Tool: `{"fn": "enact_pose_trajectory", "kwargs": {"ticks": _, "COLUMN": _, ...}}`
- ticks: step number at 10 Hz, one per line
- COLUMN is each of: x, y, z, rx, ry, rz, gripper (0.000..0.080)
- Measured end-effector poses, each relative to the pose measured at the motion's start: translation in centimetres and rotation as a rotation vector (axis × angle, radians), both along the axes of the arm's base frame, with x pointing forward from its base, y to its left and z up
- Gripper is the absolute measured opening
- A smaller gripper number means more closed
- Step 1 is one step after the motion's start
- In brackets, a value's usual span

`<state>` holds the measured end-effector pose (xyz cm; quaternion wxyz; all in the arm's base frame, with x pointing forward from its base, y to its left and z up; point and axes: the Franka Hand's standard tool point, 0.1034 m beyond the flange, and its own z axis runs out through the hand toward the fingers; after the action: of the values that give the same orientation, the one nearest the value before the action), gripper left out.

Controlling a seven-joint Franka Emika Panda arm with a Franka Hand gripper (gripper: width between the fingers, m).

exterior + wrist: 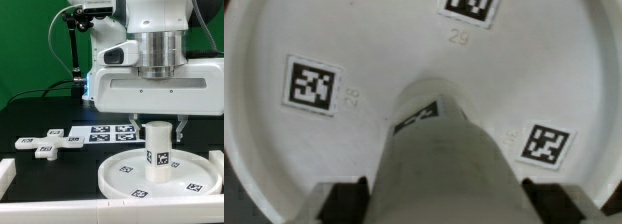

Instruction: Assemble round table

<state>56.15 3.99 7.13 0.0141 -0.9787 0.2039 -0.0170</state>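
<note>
Black tabletop (20, 125), white cylinder (157, 148), rimmed disc (115, 180)

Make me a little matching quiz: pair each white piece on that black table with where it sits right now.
Things:
1. round disc
2. cylinder leg
3. cross-shaped piece
4. marker board

Places:
A. lying on the black table, at the exterior view's left
B. standing upright on the disc
C. under the leg
D. flat on the table behind the disc

Pairs: 1-C, 2-B, 3-A, 4-D
</note>
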Motion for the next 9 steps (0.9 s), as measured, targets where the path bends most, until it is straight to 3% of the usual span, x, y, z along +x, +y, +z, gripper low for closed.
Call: {"fn": "enact_pose_trajectory", "kwargs": {"ticks": 9, "x": -0.16, "y": 0.10, "z": -0.04, "rx": 0.072, "ry": 0.032, "rz": -0.782, "gripper": 0.0409}}
